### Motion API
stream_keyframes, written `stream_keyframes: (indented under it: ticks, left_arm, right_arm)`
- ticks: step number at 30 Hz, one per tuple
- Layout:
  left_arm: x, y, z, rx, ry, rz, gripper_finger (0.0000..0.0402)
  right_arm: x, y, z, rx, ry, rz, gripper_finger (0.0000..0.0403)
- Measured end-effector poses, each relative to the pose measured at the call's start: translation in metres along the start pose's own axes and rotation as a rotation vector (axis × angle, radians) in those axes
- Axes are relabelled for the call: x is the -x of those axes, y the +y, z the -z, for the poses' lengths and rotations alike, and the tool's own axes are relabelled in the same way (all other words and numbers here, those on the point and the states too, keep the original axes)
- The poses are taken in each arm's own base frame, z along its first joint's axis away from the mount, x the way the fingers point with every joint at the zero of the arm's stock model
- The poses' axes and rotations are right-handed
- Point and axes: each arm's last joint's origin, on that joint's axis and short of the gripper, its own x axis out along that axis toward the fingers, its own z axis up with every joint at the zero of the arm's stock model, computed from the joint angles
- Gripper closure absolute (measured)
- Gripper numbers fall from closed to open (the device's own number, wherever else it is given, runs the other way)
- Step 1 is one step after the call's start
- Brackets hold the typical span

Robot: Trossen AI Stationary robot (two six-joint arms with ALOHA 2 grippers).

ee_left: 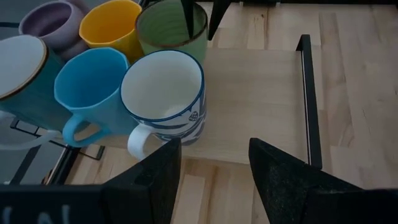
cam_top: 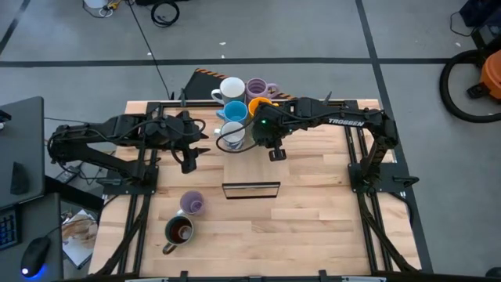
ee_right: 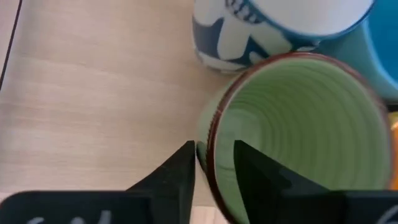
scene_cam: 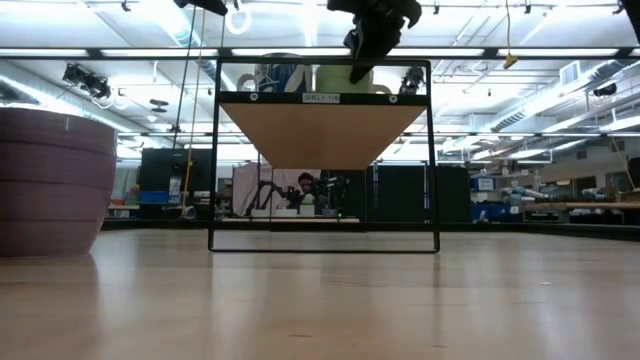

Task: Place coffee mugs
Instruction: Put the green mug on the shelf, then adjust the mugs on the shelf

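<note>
The right gripper (ee_right: 212, 163) straddles the wall of the green mug (ee_right: 298, 130), one finger outside and one inside the rim, letting go of it. That mug stands on the wooden shelf (ee_left: 255, 106), a raised board in a black wire frame, which serves here as the landmark. In the left wrist view one of the same two fingers comes down into the green mug from above, the other outside it.

On the shelf beside the green mug is a white mug with a blue pattern (ee_left: 163, 99), close against it; next come a light blue mug (ee_left: 90, 90), an orange mug (ee_left: 112, 28), a lilac mug (ee_left: 53, 22) and a white mug with a brown rim (ee_left: 18, 65), all clustered at one end of the shelf. The rest of the board is bare.

The left gripper (ee_left: 214, 171) hangs with its fingers spread and empty, just off the shelf's edge, facing the cluster.

Two mugs are off the shelf, on the table (cam_top: 313, 227) toward the near side: a second lilac mug (cam_top: 192, 204) and a dark olive mug with brown inside (cam_top: 178, 230).

The step in hand seems to be setting down the green mug. Next, the right fingers should finish parting and lift straight up, without nudging the neighbouring patterned mug.
</note>
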Motion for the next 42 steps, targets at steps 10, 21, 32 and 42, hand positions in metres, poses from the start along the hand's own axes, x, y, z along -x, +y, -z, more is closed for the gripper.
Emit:
stream_keyframes:
  ticks: [10, 21, 32, 42]
  left_arm:
    - [0.000, 0.000, 0.000, -0.001, 0.000, 0.000, 0.0205]
    - [0.000, 0.000, 0.000, -0.003, 0.000, 0.000, 0.0205]
    - [0.000, 0.000, 0.000, -0.003, -0.002, 0.000, 0.0205]
    - [-0.001, 0.000, 0.000, 0.003, 0.005, 0.000, 0.0205]
  right_arm:
    - [0.000, -0.002, -0.001, 0.028, 0.011, 0.096, 0.0196]
    - [0.000, -0.004, -0.001, -0.008, 0.024, 0.129, 0.0187]
    - [0.012, 0.014, -0.008, 0.034, -0.019, 0.132, 0.0185]
    - [0.062, 0.016, 0.002, 0.012, -0.103, 0.265, 0.0185]
